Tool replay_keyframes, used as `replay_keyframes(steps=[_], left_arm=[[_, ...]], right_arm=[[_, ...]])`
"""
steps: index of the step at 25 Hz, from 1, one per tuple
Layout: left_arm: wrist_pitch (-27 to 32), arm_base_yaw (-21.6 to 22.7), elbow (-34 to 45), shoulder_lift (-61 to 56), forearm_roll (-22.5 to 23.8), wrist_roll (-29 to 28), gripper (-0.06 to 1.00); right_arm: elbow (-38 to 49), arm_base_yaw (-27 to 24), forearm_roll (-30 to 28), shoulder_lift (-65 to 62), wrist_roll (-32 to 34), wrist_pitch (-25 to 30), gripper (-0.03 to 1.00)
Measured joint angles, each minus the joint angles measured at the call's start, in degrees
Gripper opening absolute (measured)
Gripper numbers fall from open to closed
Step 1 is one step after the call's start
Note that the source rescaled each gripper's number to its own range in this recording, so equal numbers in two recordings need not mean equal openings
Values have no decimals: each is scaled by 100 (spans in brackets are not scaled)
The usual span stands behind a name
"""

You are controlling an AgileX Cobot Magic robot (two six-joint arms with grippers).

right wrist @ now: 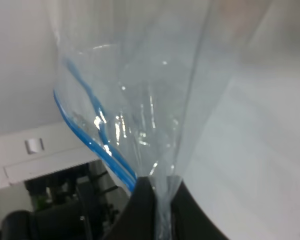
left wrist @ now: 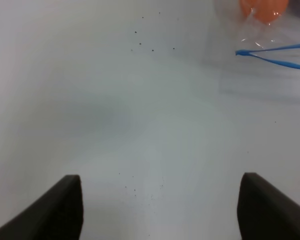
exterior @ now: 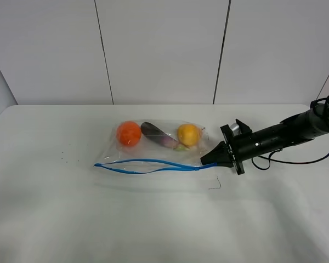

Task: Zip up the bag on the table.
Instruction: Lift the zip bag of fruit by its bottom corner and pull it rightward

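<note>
The clear bag (exterior: 153, 150) lies on the white table (exterior: 71, 208) with an orange, a purple vegetable and a yellow fruit inside. Its blue zip strip (exterior: 148, 163) runs along the near edge, and the two sides gape apart in the middle. My right gripper (exterior: 204, 160) is shut on the bag's right end, beside the zip. In the right wrist view the gripper (right wrist: 161, 200) pinches clear plastic, and the blue strip (right wrist: 92, 142) curves away from it. My left gripper (left wrist: 160, 207) is open over bare table, well away from the bag's left corner (left wrist: 260, 35). The left arm does not show in the exterior view.
A few tiny dark specks (exterior: 68, 159) dot the table left of the bag, and a small thin dark mark (exterior: 215, 183) lies just in front of the right gripper. A black cable (exterior: 296, 160) hangs from the right arm. White wall panels stand behind the table.
</note>
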Motion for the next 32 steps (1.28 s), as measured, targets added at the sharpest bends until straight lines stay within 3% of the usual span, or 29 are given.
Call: replay_keyframes(steps=[8, 18, 32], left_arm=[[0, 0, 0, 0, 0, 0, 100], [0, 0, 0, 0, 0, 0, 100], [0, 0, 0, 0, 0, 0, 100]], right_arm=[[0, 96, 376, 0, 636, -2, 0], [0, 476, 1032, -387, 799, -9, 0], [0, 471, 1059, -473, 959, -9, 0]])
